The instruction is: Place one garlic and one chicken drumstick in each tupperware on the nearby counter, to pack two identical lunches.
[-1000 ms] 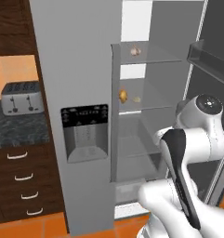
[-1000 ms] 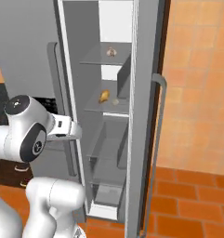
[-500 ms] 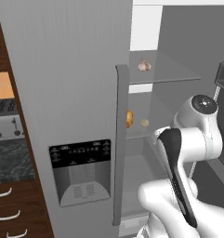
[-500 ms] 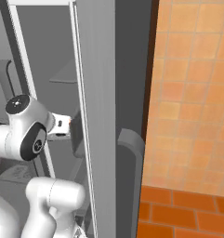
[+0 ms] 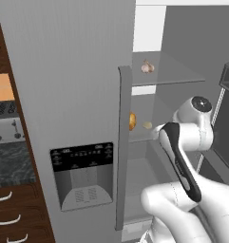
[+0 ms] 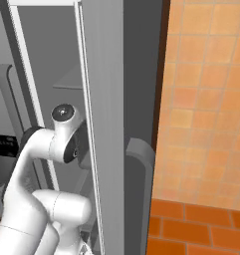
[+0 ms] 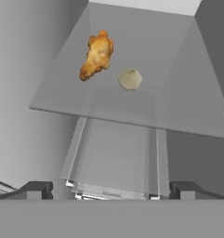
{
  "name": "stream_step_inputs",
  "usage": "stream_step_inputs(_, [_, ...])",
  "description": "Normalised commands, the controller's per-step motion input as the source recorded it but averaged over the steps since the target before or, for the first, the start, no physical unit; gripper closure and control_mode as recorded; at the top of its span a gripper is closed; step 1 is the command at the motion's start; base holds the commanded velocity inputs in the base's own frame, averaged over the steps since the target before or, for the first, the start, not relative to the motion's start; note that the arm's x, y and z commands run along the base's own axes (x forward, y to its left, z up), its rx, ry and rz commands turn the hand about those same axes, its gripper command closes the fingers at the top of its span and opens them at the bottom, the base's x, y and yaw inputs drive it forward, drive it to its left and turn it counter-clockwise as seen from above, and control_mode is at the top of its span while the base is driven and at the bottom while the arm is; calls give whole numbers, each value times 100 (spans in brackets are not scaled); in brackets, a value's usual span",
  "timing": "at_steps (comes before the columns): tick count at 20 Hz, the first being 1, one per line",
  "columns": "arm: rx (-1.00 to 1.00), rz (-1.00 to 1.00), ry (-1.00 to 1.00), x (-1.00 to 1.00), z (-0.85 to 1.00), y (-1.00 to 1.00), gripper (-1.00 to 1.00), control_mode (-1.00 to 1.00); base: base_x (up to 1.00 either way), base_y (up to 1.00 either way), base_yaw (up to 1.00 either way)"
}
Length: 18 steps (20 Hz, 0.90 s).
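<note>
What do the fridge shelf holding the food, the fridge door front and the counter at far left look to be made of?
The shelf looks like clear glass or plastic: the drawer below shows through it under the drumstick and garlic. The fridge door reads as brushed grey metal, matte and even, though it could be painted. The counter looks like polished dark stone, mottled grey on black.

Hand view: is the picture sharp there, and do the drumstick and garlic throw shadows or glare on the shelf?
Hand view: soft, slightly blurred edges; the drumstick and garlic lie on the shelf with no clear shadow and no glare, under flat, even light. Left base view: the same flat light; another garlic on the upper shelf looks small and fuzzy.
</note>
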Motion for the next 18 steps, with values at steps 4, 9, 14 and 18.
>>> stream_step_inputs(4, [5,8,1,100,-32,0,-100,-100,0,0,0])
stream_step_inputs(9, [1,0,5,97,-6,-12,-100,-100,0,0,0])
stream_step_inputs(14, [0,0,6,79,-15,-11,-100,-100,0,0,0])
stream_step_inputs(18, [0,0,4,68,-31,-3,-100,-100,0,0,0])
